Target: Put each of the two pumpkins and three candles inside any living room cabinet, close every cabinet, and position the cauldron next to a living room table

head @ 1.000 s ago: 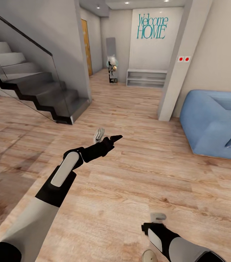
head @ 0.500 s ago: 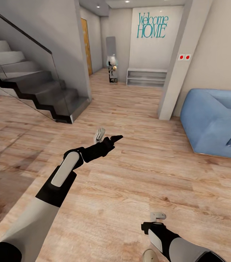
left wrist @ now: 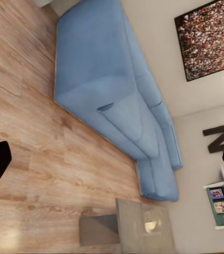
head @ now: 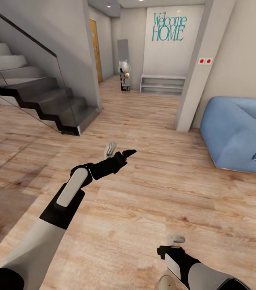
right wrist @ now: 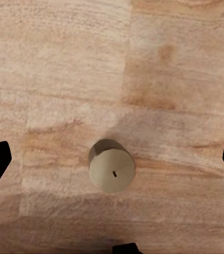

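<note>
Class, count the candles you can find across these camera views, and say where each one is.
1. A short beige cylindrical candle stands upright on the wooden floor, below the open right end effector; its edge also shows in the head view. Others may be out of view.

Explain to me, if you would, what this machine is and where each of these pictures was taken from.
These are simulator renders of a wheeled robot with two arms. The large picture comes from a camera on its head: the left arm reaches forward over the wooden floor, and the right arm shows at the bottom edge. The other two come from cameras beside each arm's jaws. The left one looks toward a blue sofa; its jaws stand open and empty. The right one looks down at a beige candle standing upright on the floor, with the jaws open and holding nothing.
</note>
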